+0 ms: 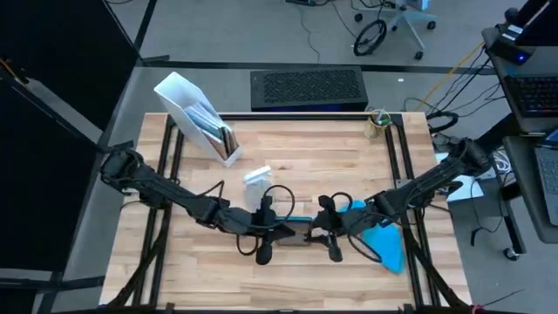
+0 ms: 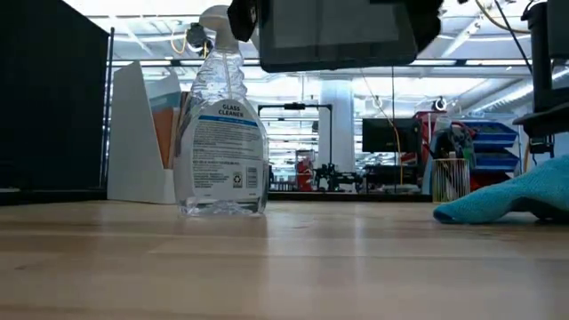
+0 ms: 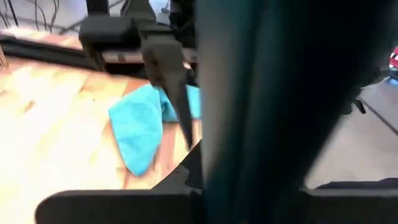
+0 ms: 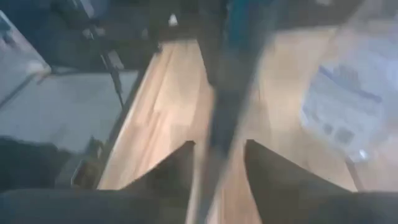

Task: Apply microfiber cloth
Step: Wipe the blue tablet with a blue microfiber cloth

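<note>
Tablet (image 2: 338,34) pinched by my left tool (image 1: 277,230) only, right tool (image 1: 321,232) open around other end, off desk (image 1: 305,157). Risk: right moves off for microfiber cloth (image 1: 384,240), tablet tips, drops.

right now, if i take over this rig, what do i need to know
Left gripper: shut on one end of the tablet, which is held in the air above mid-table.
Right gripper: open around the tablet's other end.
Microfiber cloth: crumpled on the table under the right arm, in neither gripper.
Spray bottle: upright, untouched.
Done: tablet lifted.
Left: the cloth is not yet picked up or put to the tablet; one gripper would probably have to move off the tablet for it.
</note>
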Controlling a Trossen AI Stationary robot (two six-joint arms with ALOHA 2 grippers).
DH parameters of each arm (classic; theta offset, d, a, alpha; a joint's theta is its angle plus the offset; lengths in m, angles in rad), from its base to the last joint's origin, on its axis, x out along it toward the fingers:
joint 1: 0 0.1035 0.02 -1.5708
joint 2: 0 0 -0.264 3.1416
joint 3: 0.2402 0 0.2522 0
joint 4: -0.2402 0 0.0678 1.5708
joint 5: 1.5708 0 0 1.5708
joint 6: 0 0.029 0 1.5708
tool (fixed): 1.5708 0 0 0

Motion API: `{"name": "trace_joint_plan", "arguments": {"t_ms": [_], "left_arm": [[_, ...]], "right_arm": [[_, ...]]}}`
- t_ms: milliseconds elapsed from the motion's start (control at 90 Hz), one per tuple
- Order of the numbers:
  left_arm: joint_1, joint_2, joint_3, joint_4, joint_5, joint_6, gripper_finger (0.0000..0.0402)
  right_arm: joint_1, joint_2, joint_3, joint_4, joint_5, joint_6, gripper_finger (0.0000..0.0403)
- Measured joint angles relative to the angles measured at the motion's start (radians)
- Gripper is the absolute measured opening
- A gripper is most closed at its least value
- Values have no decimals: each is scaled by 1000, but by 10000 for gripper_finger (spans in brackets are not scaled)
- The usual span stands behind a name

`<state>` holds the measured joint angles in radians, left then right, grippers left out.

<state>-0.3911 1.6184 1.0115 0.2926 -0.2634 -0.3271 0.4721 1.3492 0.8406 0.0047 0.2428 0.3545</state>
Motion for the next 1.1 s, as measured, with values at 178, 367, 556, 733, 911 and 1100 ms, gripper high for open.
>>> {"name": "trace_joint_plan", "arguments": {"t_ms": [178,367,556,733,911,1100], "left_arm": [[-12,1,0,-72,-1,-70,13],[-9,75,-2,-54,-45,-126,12],[-7,154,-2,0,-53,-181,11],[-3,200,-1,23,-53,-238,11],[0,257,-1,112,-28,-308,11],[0,324,0,192,7,-406,10]], "right_arm": [[11,-99,0,-375,-7,144,218],[15,-108,0,-823,-8,446,237],[37,-53,0,-1033,-12,662,238],[68,-18,-91,-918,-71,698,232],[106,-14,-218,-755,-87,759,192],[150,-18,-292,-653,-67,810,108]]}}
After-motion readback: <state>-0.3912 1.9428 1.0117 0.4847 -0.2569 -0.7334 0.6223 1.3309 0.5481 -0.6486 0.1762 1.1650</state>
